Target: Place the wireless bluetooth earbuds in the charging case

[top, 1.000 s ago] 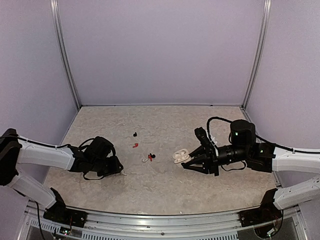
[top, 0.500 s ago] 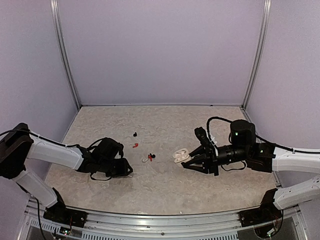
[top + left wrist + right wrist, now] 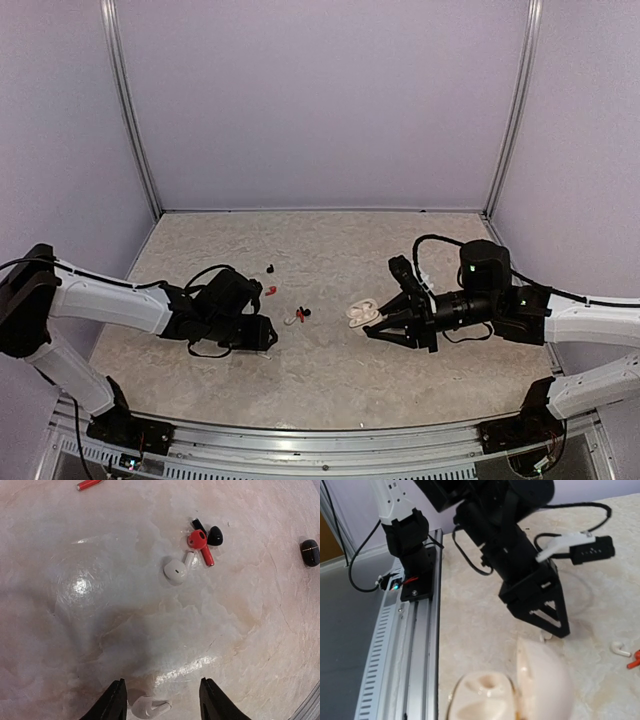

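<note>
No earbuds point(image 3: 176, 571) fill the open charging case point(image 3: 520, 690) pinched by the right gripper point(image 3: 378, 322); left of it, the parted, empty left gripper point(image 3: 162, 687) brackets a white earbud point(image 3: 149, 707).

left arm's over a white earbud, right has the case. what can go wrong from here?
1. The white earbud lies off-centre between the fingers of the open left gripper, close to one; closing may flick it away.
2. The red earbud, black earbud and second white earbud lie bunched together; picking one may knock the others.
3. The open charging case sits at the tips of the right gripper; pushing an earbud in may tip it.
</note>
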Robot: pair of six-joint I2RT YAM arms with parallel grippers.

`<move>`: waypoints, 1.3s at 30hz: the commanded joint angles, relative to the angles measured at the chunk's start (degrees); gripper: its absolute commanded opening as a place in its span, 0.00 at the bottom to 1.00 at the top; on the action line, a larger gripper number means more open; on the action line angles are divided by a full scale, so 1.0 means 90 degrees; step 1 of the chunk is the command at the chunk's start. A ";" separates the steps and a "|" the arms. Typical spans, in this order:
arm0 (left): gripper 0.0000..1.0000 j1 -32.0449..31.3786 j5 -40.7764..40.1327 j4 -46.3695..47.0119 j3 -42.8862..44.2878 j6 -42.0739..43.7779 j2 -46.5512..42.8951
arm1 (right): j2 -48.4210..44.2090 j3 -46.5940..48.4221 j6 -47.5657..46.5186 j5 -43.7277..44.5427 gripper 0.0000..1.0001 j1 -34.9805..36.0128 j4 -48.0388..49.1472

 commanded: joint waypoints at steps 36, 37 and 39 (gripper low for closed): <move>0.44 -0.0321 0.0066 -0.0291 0.0476 -0.0030 0.0797 | -0.0133 0.0045 -0.0085 0.0204 0.00 0.0011 -0.0269; 0.43 -0.0314 -0.0025 -0.0458 0.0568 0.0091 0.0825 | -0.0134 0.0044 -0.0080 0.0204 0.00 0.0006 -0.0261; 0.42 -0.0312 -0.0232 -0.0792 0.0751 0.0313 0.0883 | -0.0133 0.0044 -0.0076 0.0194 0.00 0.0007 -0.0264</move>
